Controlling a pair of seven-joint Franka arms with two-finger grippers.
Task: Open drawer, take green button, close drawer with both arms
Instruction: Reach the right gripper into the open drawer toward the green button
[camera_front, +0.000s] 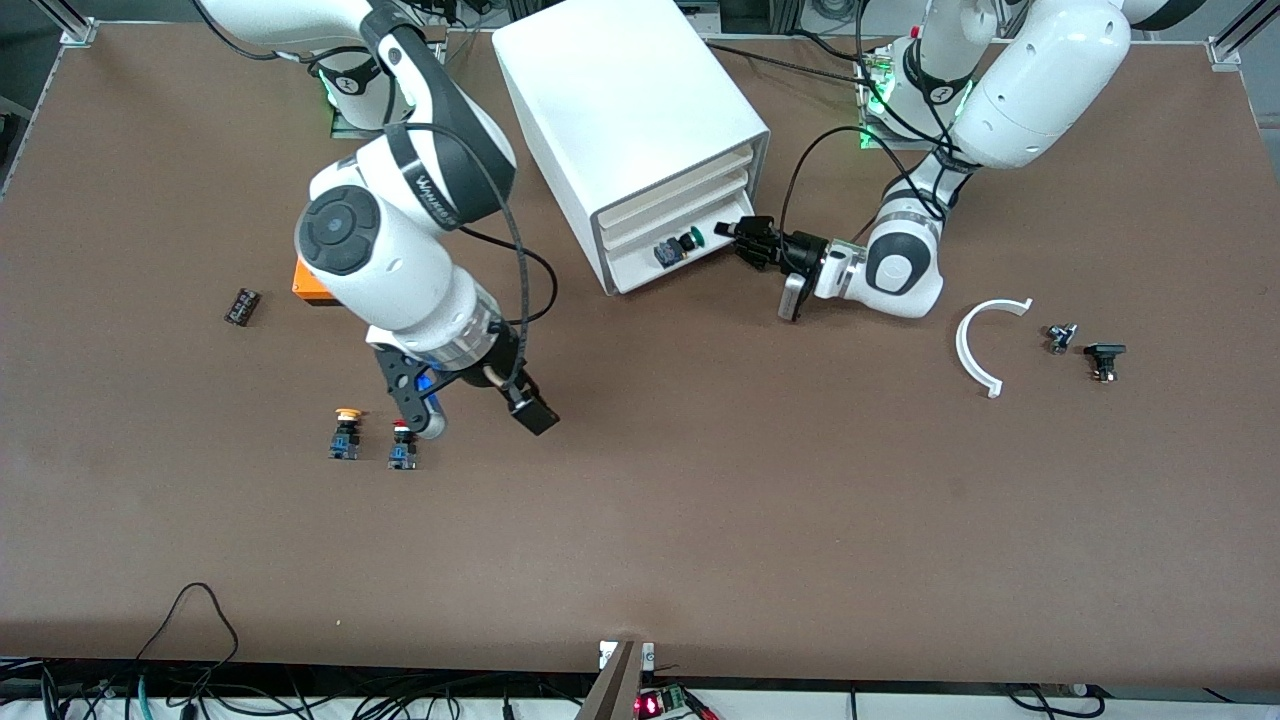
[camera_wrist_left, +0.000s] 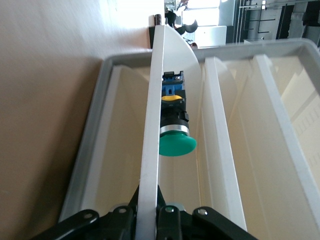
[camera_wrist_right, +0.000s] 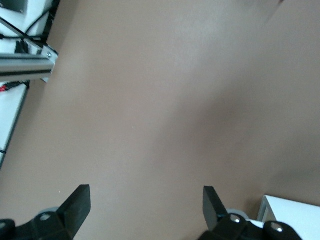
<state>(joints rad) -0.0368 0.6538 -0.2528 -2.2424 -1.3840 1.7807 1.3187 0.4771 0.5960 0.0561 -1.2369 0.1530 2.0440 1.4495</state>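
Observation:
The white cabinet (camera_front: 620, 110) stands in the middle of the table near the robots' bases. Its lowest drawer (camera_front: 640, 268) is pulled out a little. The green-capped button (camera_front: 690, 240) lies on its side in that drawer. My left gripper (camera_front: 728, 232) is at the drawer's front and is shut on the drawer's thin white front panel (camera_wrist_left: 150, 150). The left wrist view shows the button (camera_wrist_left: 177, 142) just past that panel and my left gripper (camera_wrist_left: 150, 220) clamped on it. My right gripper (camera_front: 470, 405) is open and empty over bare table (camera_wrist_right: 150, 100), its fingertips (camera_wrist_right: 80, 200) wide apart.
A yellow-capped button (camera_front: 347, 432) and a red-capped button (camera_front: 401, 445) lie under the right arm. An orange block (camera_front: 312, 285) and a small black part (camera_front: 242, 306) lie toward the right arm's end. A white curved piece (camera_front: 975, 345) and two small dark parts (camera_front: 1104, 358) lie toward the left arm's end.

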